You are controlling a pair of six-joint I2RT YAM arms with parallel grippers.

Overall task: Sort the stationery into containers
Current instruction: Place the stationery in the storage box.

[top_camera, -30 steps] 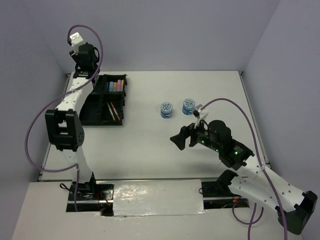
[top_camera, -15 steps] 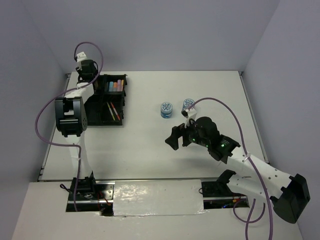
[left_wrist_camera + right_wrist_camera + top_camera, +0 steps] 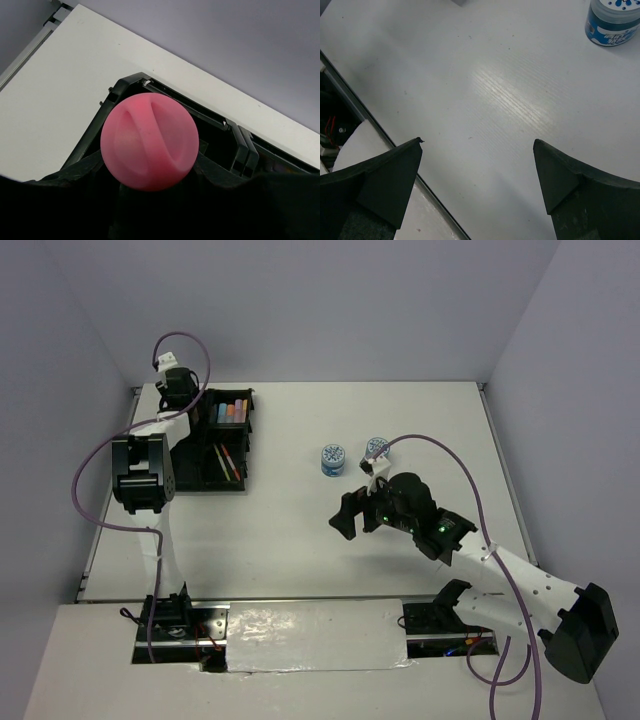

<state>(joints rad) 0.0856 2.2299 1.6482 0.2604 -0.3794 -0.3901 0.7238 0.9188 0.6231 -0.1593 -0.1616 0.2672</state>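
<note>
The black four-compartment tray [image 3: 192, 472] lies at the far left. It holds pastel markers [image 3: 232, 412] in a far compartment and thin pens [image 3: 228, 460] in a near one. My left gripper [image 3: 187, 405] is over the tray's far left corner, shut on the pink-capped stubby tube [image 3: 149, 141]. The tray's rim [image 3: 131, 83] shows behind the cap. Two round blue-patterned tins [image 3: 333, 459] [image 3: 377, 449] stand mid-table. My right gripper [image 3: 351, 519] is open and empty above bare table, nearer than the tins. One tin [image 3: 612, 22] shows at the top right of the right wrist view, beyond the gripper [image 3: 477, 150].
The table's near edge with a metal rail [image 3: 355, 97] runs along the left of the right wrist view. Grey walls enclose the table on three sides. A purple cable [image 3: 455, 465] loops above my right arm.
My left arm has lowered and drawn in toward the tray's far left corner. My right arm has moved a little to the left and stayed open.
</note>
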